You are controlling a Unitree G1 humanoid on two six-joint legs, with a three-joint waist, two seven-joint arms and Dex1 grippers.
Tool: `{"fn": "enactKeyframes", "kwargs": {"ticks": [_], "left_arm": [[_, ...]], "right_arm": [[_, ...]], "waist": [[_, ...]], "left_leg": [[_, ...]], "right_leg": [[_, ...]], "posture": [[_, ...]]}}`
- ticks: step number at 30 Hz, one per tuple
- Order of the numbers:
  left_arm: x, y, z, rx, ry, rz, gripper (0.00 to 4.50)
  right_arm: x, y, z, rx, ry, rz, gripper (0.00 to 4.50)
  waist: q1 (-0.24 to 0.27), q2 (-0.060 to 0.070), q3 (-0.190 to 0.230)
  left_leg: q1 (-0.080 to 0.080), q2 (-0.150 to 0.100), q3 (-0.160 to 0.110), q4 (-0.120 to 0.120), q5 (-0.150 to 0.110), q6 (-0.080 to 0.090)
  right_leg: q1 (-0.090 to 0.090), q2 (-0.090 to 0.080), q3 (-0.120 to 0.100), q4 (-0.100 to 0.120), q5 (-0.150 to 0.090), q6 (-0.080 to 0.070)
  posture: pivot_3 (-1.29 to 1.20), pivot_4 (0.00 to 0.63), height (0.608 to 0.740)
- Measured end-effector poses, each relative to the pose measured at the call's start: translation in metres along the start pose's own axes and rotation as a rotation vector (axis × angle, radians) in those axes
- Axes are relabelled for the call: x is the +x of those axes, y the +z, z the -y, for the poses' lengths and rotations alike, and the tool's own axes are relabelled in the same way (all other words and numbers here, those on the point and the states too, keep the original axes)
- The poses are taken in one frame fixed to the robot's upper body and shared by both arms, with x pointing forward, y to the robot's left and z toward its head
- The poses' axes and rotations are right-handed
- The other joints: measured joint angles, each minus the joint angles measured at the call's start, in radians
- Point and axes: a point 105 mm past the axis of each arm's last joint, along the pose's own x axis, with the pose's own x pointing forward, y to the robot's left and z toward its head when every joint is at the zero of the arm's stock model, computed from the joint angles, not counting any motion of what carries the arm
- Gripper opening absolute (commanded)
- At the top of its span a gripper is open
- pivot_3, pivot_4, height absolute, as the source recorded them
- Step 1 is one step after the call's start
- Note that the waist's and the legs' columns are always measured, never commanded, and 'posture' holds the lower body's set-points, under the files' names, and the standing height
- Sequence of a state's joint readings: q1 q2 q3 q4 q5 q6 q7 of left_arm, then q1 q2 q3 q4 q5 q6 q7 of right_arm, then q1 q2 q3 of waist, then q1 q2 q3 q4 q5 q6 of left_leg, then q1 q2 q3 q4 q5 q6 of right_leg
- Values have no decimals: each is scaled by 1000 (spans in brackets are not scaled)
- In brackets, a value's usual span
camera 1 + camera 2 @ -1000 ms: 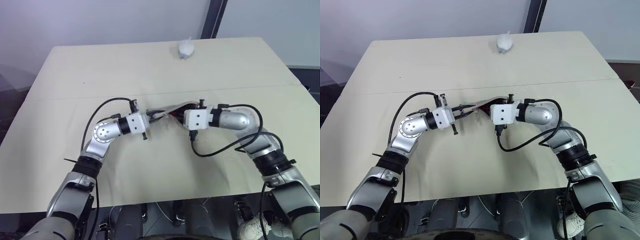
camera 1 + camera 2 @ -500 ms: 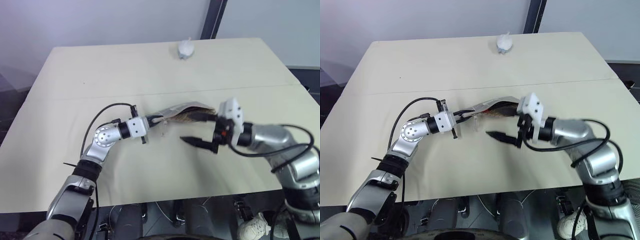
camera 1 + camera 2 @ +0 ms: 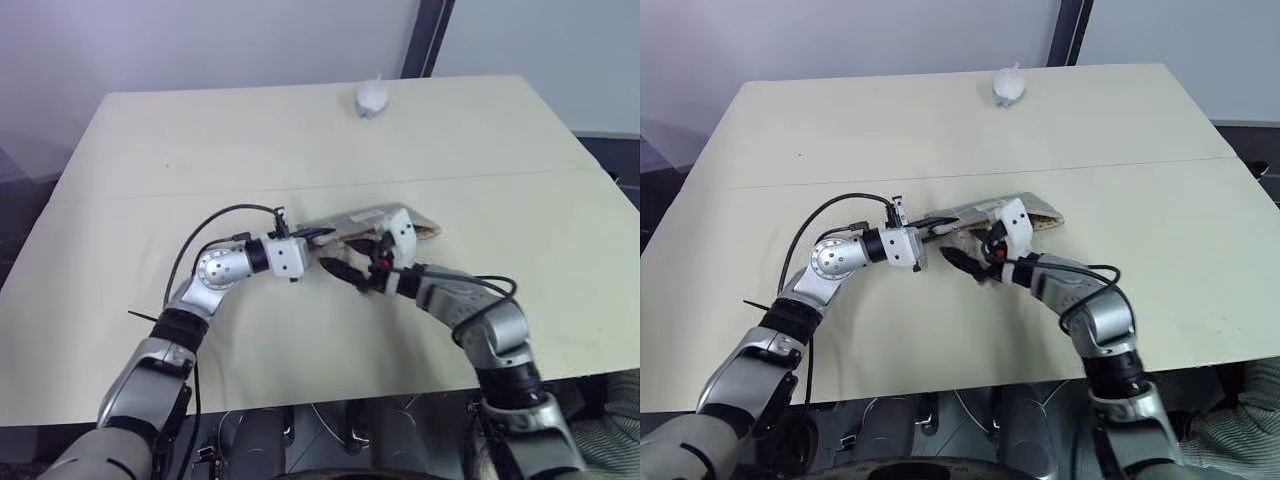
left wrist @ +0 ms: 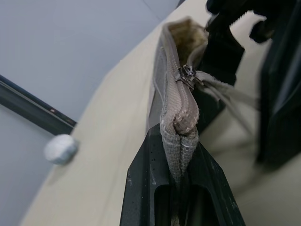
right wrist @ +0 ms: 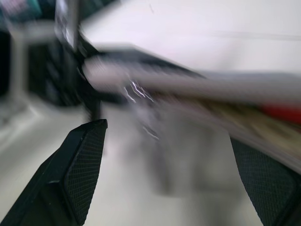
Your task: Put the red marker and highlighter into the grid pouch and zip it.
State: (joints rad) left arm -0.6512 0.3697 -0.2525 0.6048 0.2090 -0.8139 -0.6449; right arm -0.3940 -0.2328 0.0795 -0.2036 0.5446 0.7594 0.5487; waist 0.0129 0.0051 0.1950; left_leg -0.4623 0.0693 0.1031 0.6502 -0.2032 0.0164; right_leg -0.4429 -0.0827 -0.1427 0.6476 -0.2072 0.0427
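Observation:
The grid pouch (image 3: 385,222) lies across the table's middle with its tan-lined mouth (image 4: 186,34) partly open. My left gripper (image 3: 308,240) is shut on the pouch's zipper end (image 4: 181,141), and the metal zipper pull (image 4: 187,74) sits a short way up the zipper from there. My right gripper (image 3: 970,248) stands open just in front of the pouch, close to the left gripper, its fingers (image 5: 84,165) spread wide. A bit of the red marker (image 5: 282,113) shows inside the pouch's mouth. The highlighter is hidden.
A small white crumpled ball (image 3: 372,98) rests near the far edge of the beige table (image 3: 200,150). Black cables loop from both wrists over the table near the pouch.
My right gripper drew off to the right, opened and rolled, then swung back left to the pouch's zipper end. The pouch has settled lower. The left gripper kept its hold.

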Motion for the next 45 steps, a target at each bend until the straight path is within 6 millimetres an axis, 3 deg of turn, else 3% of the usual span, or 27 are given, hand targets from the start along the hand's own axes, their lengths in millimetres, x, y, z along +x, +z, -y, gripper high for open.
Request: {"fn": "enactKeyframes", "kwargs": {"ticks": [2,6,8,12,19,23,24,26,27,33,34,40,45], "left_arm": [[-1,0,-2,5,16,2,0],[-2,-3,-2,5,27,-9,0],[-3,-5,-1,4,26,-15,0],[-3,-6,1,6,16,-19,0],[-10,-11,-1,-3,21,-39,0],[-9,-9,1,-31,17,-24,0],[-9,-9,1,-50,12,-22,0],[-12,-12,2,-111,7,-23,707],[-16,-14,3,-161,4,-30,1088],[-22,-9,6,-315,-27,2,3992],[-24,-8,6,-327,-24,2,4407],[-53,-12,13,-488,39,-45,4460],[-75,-11,-10,-623,197,-51,4460]], "right_arm": [[1,2,0,16,5,6,2949],[0,-2,3,25,-2,-13,864],[-5,-2,6,5,-4,-27,65],[-30,-2,37,-101,-93,-101,20],[-116,10,125,-277,-395,-247,20],[-120,18,126,-319,-378,-213,20],[-120,15,124,-313,-366,-215,326],[-121,12,122,-308,-359,-216,988],[-122,10,122,-304,-370,-215,1549],[-127,8,115,-313,-337,-224,4477],[-129,8,112,-321,-313,-235,4500],[-145,-11,64,-253,-87,-337,4500],[-134,17,21,-261,84,-196,4500]], "waist": [[1,0,0],[-2,0,0],[-1,0,0],[0,0,0],[0,0,0],[-7,0,0],[-6,0,0],[-4,0,0],[-4,0,0],[2,0,0],[2,0,0],[-3,0,0],[-1,0,0]], "left_leg": [[0,0,0,0,0,0],[0,0,-1,0,0,0],[1,0,-2,0,0,0],[0,-1,-1,0,0,0],[0,-2,1,0,0,0],[1,0,1,0,0,0],[1,1,1,0,0,0],[1,1,0,-1,0,0],[1,1,0,-1,0,0],[1,0,-1,1,0,0],[1,0,-2,1,0,0],[1,1,-2,0,0,0],[2,1,-8,2,-2,-3]], "right_leg": [[0,0,0,0,0,0],[0,0,0,0,0,0],[0,0,0,0,-1,-1],[0,-3,0,0,-2,-3],[0,-3,0,0,-2,-3],[0,0,0,0,-1,0],[0,1,0,0,-1,0],[0,1,0,0,-1,0],[0,1,0,0,-1,0],[0,-1,1,0,-3,-3],[0,-1,1,-1,-3,-3],[0,0,1,-1,-3,-3],[2,2,1,-1,-3,-4]], "posture": [[0,150,740],[0,150,740],[0,150,740],[0,150,740],[0,150,740],[0,150,740],[0,150,740],[0,150,740],[0,150,740],[0,150,740],[0,150,740],[0,150,740],[0,150,740]]}}
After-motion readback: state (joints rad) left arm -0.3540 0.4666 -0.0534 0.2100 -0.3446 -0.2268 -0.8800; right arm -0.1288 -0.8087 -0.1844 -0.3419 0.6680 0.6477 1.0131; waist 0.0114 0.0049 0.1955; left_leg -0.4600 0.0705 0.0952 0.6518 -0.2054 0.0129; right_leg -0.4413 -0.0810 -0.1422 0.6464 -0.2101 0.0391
